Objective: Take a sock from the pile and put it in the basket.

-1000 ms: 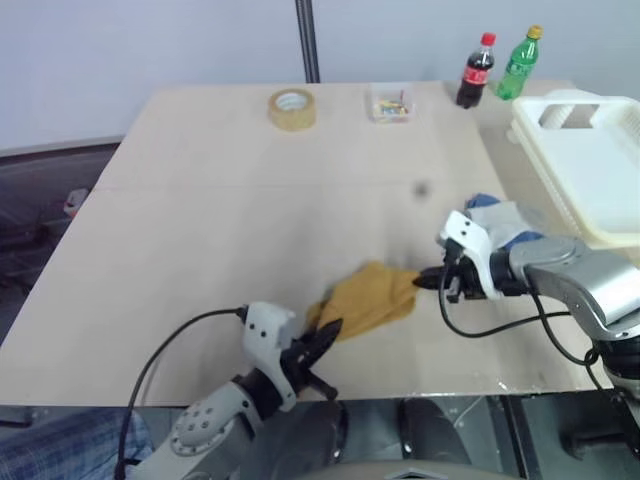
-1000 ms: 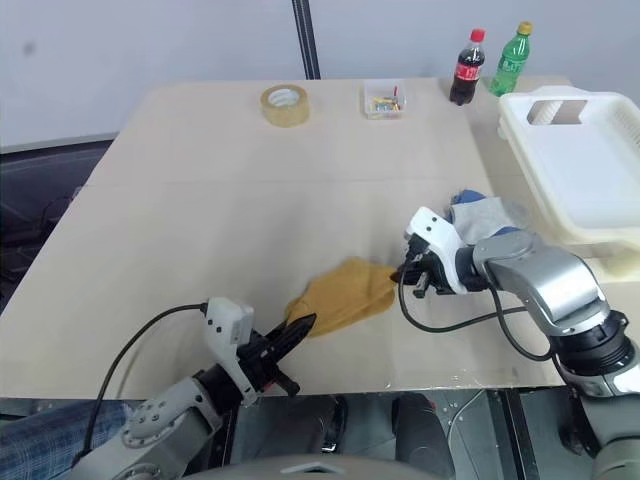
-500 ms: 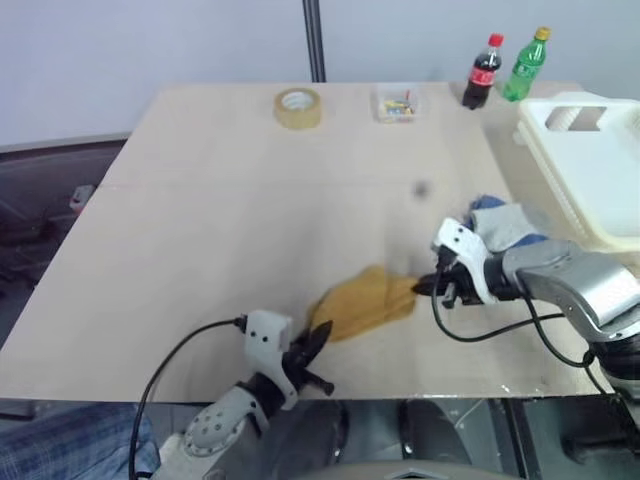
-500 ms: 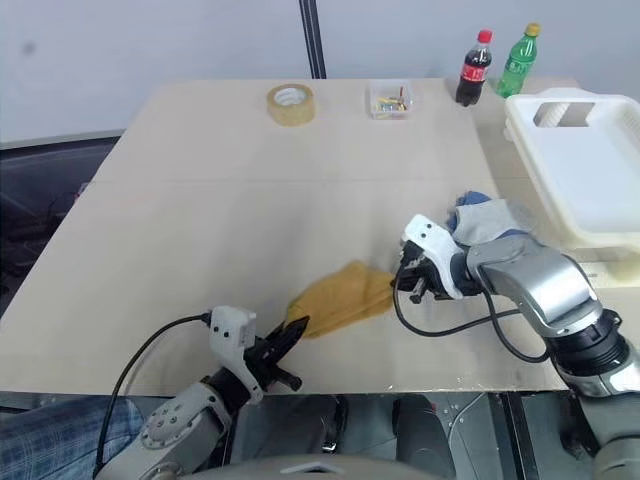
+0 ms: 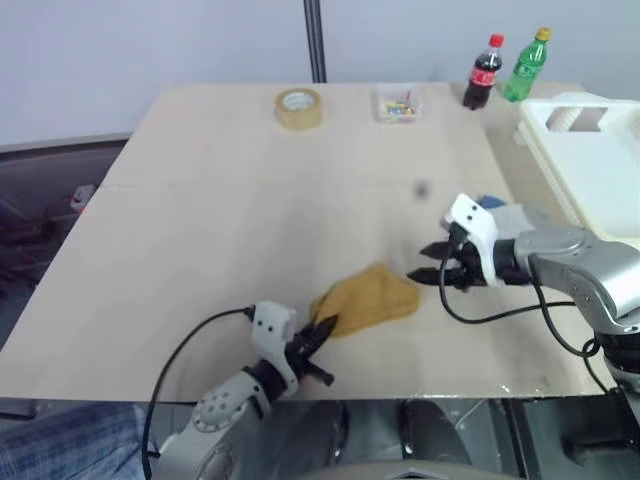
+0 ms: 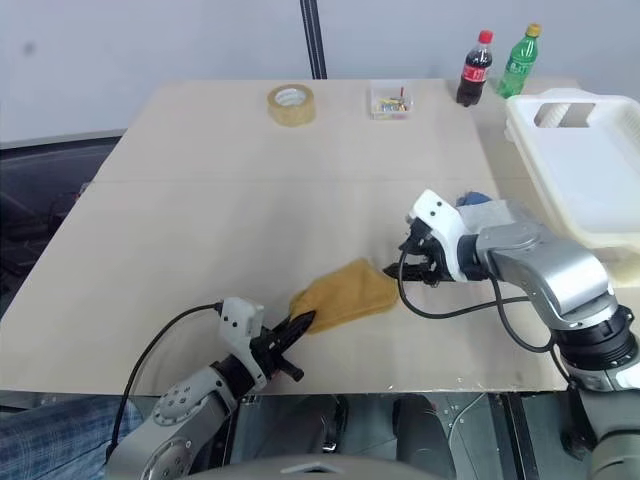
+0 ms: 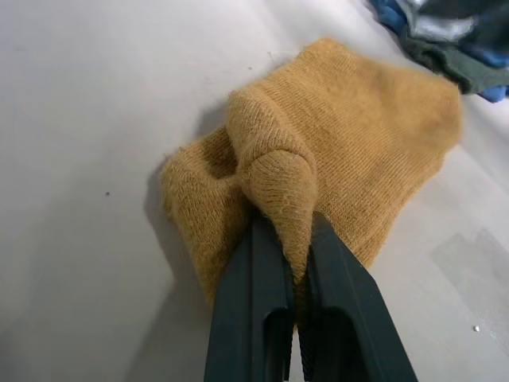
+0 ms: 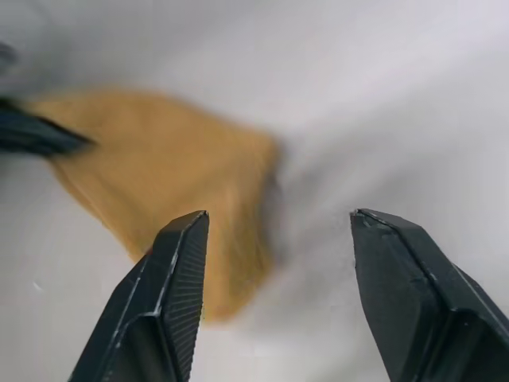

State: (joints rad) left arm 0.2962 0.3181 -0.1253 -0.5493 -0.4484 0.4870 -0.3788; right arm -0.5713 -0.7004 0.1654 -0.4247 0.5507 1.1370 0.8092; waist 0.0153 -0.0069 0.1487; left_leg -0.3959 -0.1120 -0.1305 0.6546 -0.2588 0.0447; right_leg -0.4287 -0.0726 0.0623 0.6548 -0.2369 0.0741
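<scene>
Sock [image 5: 365, 298] flat on worktop [image 5: 250, 200], near edge pinched by L end effector [image 7: 290, 239]. R end effector [image 5: 428, 262] spread wide, empty, just right of it.

You have a pale wooden desk [image 5: 250, 200] in front of you. Along its far edge sits a roll of tan tape [image 5: 299, 107], lying flat. Near it, further toward the right, is a small clear box [image 5: 396, 104] holding bits of mixed colour; what they are you cannot make out. Beyond that, close to the far right corner, two bottles stand upright just beside each other: a dark cola bottle [image 5: 481, 72] with a red cap and label, and a green bottle [image 5: 526, 64] with a yellow cap. Behind the desk a dark pole [image 5: 315, 40] rises against a plain pale wall [image 5: 150, 40].
</scene>
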